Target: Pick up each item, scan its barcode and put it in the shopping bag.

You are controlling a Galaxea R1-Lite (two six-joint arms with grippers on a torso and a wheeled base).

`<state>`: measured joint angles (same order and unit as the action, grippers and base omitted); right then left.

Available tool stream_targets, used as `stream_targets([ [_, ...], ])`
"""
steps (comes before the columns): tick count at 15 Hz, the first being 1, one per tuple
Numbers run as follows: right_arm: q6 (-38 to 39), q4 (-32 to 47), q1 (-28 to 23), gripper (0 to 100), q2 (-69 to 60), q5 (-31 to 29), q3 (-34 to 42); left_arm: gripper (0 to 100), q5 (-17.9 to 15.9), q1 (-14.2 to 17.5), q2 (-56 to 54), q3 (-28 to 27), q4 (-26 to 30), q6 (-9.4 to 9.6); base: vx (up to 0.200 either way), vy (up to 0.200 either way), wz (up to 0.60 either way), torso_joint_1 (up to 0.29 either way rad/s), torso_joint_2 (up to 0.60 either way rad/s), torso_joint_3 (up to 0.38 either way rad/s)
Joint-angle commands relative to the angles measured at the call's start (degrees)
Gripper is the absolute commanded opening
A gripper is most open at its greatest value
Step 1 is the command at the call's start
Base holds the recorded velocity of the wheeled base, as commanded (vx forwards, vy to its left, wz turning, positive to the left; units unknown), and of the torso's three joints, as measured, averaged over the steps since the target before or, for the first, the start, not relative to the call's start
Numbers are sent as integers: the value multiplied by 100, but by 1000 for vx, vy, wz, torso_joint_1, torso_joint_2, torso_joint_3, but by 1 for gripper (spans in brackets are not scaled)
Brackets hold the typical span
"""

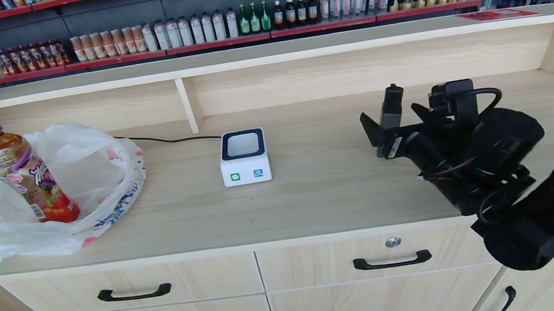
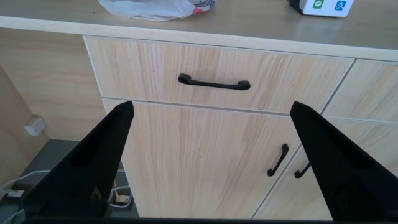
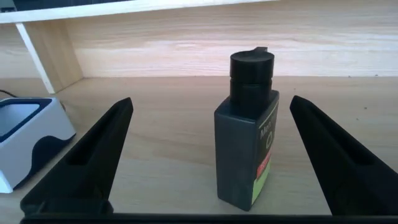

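Observation:
A dark grey bottle [image 1: 391, 108] with a black flip cap stands upright on the wooden counter [image 1: 326, 192], right of centre. My right gripper [image 1: 397, 129] is open around it, one finger on each side and neither touching the bottle [image 3: 245, 146]. A white scanner box [image 1: 244, 157] with a dark rim sits mid-counter. At the left, a tea bottle [image 1: 24, 174] with a purple cap stands tilted in the white plastic shopping bag [image 1: 93, 177]. My left gripper [image 2: 211, 106] is open and holds nothing, low in front of the counter's drawers.
A raised back shelf [image 1: 262, 59] with an upright divider [image 1: 188, 105] bounds the counter's far side. A black cable [image 1: 165, 139] runs from the scanner toward the left. Drawers with black handles [image 2: 214, 83] lie below the counter edge. The scanner is well to the left of the right gripper.

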<state>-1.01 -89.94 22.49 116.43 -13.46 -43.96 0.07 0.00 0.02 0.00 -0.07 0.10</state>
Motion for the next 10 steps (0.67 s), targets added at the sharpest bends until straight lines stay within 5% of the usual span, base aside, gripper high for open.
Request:
stream_targets([
  [1,5,-6,36,100,310,-69,-174,100,1,0,6,0,-1,-1,0,0,0,0,0,0],
  [10,207,-6,-193,100,1118,-473,-825,100,1,0,6,0,-1,8,0,0,0,0,0,0],
])
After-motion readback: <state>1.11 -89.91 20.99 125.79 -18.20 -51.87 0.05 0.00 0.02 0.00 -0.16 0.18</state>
